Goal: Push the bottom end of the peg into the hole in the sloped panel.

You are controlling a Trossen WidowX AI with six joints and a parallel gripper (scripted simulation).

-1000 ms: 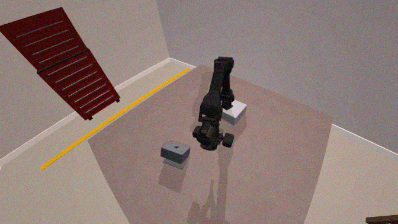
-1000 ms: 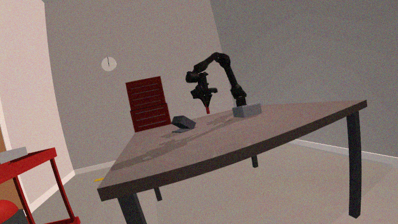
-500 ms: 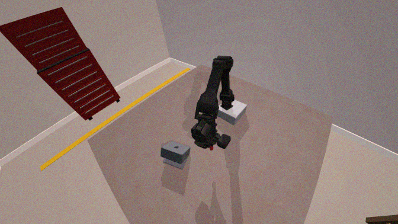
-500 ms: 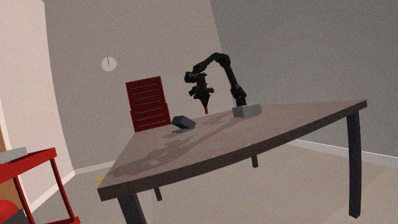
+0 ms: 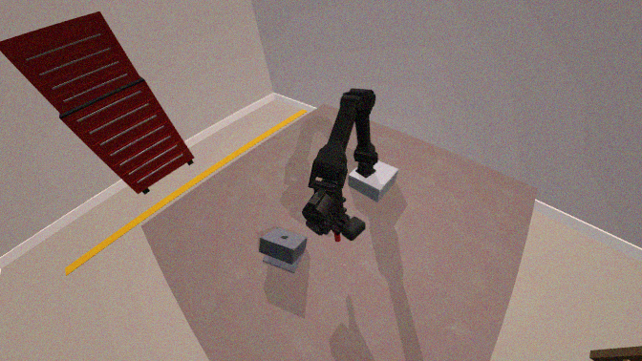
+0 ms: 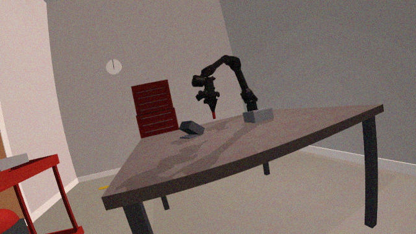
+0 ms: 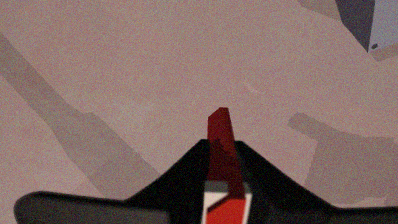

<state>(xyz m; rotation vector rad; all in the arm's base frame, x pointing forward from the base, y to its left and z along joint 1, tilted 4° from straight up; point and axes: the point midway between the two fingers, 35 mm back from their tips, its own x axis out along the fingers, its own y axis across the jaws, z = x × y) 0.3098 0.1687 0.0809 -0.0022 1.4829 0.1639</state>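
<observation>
"Red, that peg [image 5: 337,237] [image 6: 213,115] [image 7: 220,145]. Where is it now?"

"Up in the air above the table [image 5: 430,215] [image 6: 216,148] [image 7: 125,60], pinched between the 2 fingers of the gripper [image 5: 337,228] [image 6: 213,111] [image 7: 220,148]. Its lower end pokes out below them, pointing down."

"So the gripper has a firm grip on it?"

"Yes, closed on the peg, and the black arm [image 5: 340,129] [image 6: 239,71] arches over from its pale base block [image 5: 377,179] [image 6: 258,115]."

"And the panel with the hole?"

"That's the grey sloped block [image 5: 282,245] [image 6: 191,127] [image 7: 382,25], tilted over a thin plate [image 5: 282,263] [image 6: 189,136]. There's 1 dark hole [image 5: 285,237] [image 7: 374,46] in its face (a small one, from where I stand). The peg is apart from it, outside the hole."

"Does the peg have flat sides?"

"It does, going by the wrist view: flat faces with straight edges. I can't tell whether its shape lines up with the hole."

"Anything behind?"

"A dark red slatted cabinet [image 5: 107,102] [image 6: 156,108], and 1 round clock [image 6: 114,67] on the wall."
</observation>
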